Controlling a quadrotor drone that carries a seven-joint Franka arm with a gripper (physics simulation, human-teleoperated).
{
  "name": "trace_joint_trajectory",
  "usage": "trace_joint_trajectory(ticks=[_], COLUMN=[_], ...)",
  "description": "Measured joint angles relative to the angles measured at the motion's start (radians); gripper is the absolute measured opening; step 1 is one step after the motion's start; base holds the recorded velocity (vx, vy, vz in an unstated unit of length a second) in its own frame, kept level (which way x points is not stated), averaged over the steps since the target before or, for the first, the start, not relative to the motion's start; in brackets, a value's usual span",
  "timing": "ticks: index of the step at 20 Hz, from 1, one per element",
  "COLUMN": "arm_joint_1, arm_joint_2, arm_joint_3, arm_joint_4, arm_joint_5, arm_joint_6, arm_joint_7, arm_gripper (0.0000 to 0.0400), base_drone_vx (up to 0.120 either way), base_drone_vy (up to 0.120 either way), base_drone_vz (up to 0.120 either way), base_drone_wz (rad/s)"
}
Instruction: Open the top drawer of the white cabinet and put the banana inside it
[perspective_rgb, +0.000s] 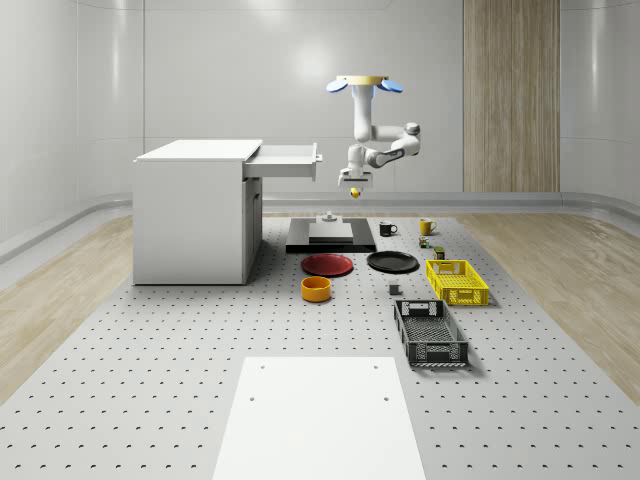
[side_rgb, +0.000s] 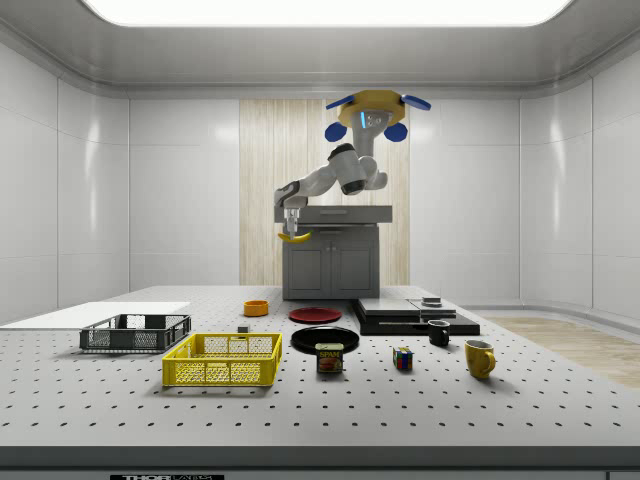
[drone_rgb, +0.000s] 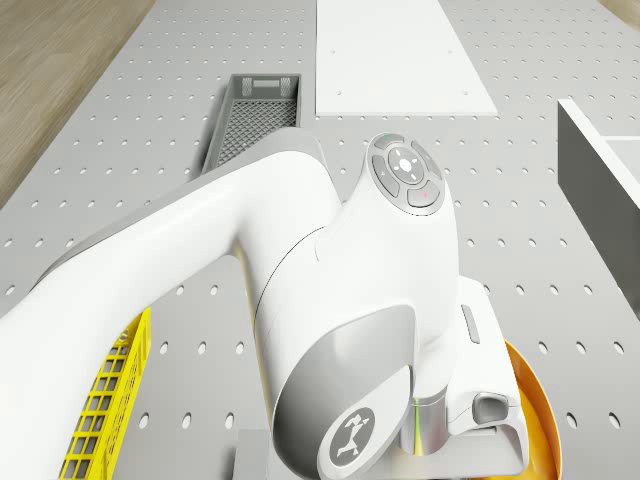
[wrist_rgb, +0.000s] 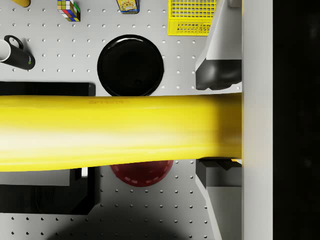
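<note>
Wrist view: gripper (wrist_rgb: 220, 125) clamps banana (wrist_rgb: 120, 131).
Risk: you release beside the open drawer (perspective_rgb: 288, 159); banana falls.

Yellow banana (wrist_rgb: 120, 131), white cabinet (perspective_rgb: 190, 215), black plate (wrist_rgb: 130, 65)

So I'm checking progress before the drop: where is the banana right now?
In the whole-scene view the banana hangs in the gripper under the hovering drone, just right of the open top drawer, above the black platform.

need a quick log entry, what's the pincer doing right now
pincer: shut on the banana, in the air beside the open top drawer.
</note>
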Motion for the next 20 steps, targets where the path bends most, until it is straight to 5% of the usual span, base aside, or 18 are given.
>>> trace_joint_trajectory(ticks=[20], arm_joint_1=[0.002], arm_joint_2=[-0.006], arm_joint_3=[0.001], arm_joint_4=[0.000], arm_joint_5=[-0.003], arm_joint_6=[0.006], arm_joint_7=[-0.001], arm_gripper=[0.0190], base_drone_vx=[-0.120], base_drone_vy=[-0.070], base_drone_vz=[0.120], base_drone_wz=[0.000])
